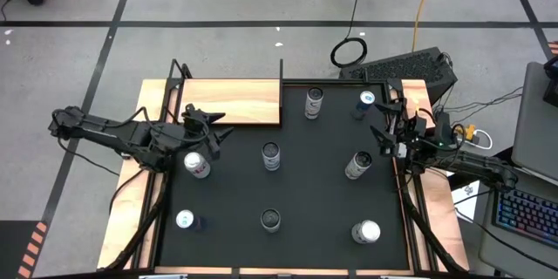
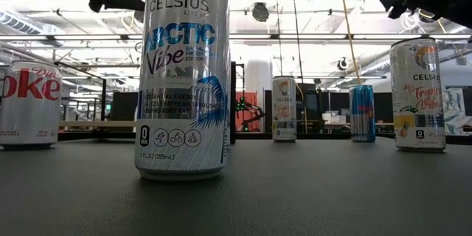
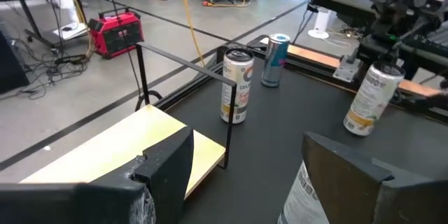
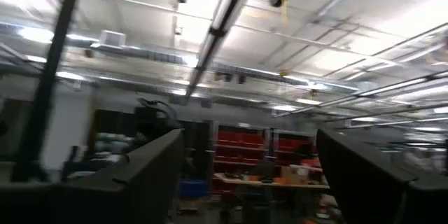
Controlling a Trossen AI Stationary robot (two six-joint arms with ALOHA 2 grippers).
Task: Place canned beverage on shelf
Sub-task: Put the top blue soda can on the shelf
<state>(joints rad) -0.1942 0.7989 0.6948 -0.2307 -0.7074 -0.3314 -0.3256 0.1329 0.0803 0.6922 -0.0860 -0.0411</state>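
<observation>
You are looking at a black mat (image 1: pixel 288 183) with the shelf (image 1: pixel 230 102) lying flat at its far-left corner, a light-wood board with thin black rods standing at its corners. Your left gripper (image 1: pixel 209 127) is hanging just in front of the near edge of the shelf, close to that board's left half, and its fingers (image 3: pixel 164 164) are standing apart with nothing between them. In the left wrist view the shelf (image 3: pixel 119 147) is showing just beyond these fingers. The can nearest to this gripper is a silver can (image 1: pixel 197 165) standing upright on the mat near the left edge, just beside the gripper on its near side, not touching it as far as you can tell. A dark-topped can (image 1: pixel 271 156) is standing in the middle of the mat, well apart from the shelf. Another can (image 1: pixel 314 102) is standing at the far edge, just to the right of the shelf, and a blue can (image 1: pixel 367 100) is standing near the far-right corner. Your right gripper (image 1: pixel 386 136) is waiting at the right edge, also spread open and empty, near an upright can (image 1: pixel 357 165).
</observation>
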